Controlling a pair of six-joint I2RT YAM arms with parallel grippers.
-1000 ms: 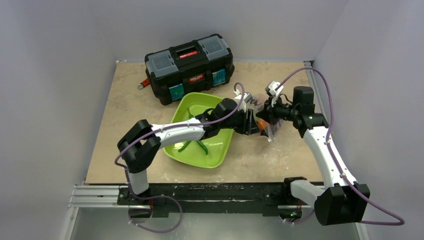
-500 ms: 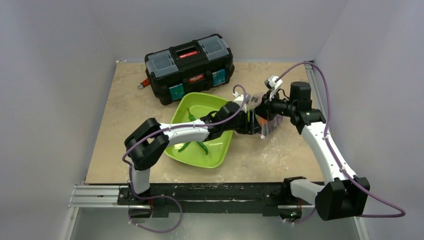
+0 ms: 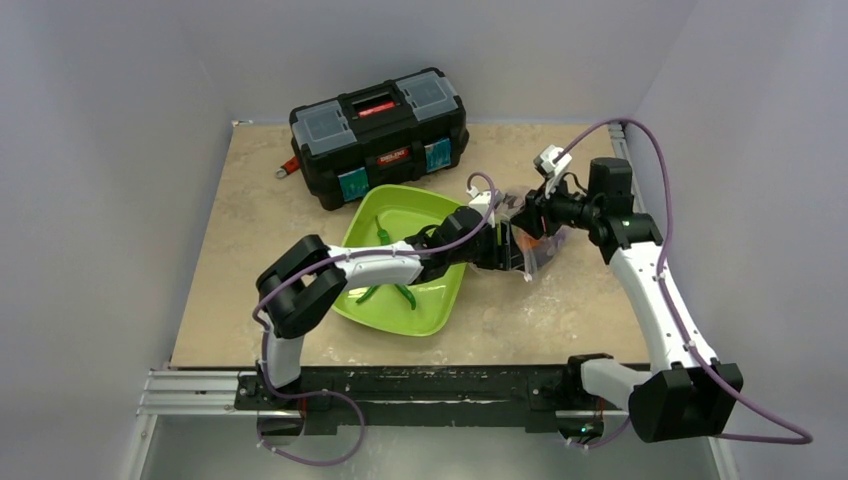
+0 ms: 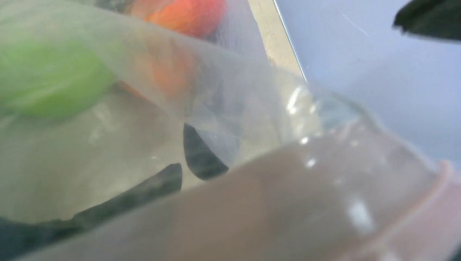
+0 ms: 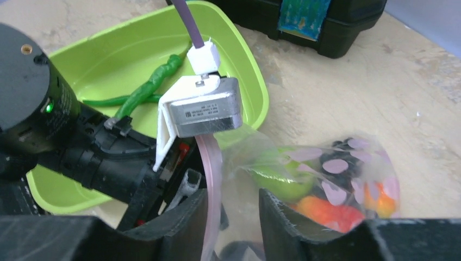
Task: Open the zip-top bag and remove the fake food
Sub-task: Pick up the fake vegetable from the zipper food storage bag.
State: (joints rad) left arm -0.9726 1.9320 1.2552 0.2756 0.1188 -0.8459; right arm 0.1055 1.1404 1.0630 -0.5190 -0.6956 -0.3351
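Clear bag (image 5: 337, 163), pink spots — toolbox label (image 3: 376, 107) illegible.

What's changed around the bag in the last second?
The right gripper eased slightly away from its base; its jaws now stand apart around the pink strip of the zip-top bag. The left arm's elbow swung right while the left gripper stayed at the bag. Green tray, chili peppers and toolbox unmoved.

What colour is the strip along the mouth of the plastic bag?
The strip is pale pink, clearest in the right wrist view.
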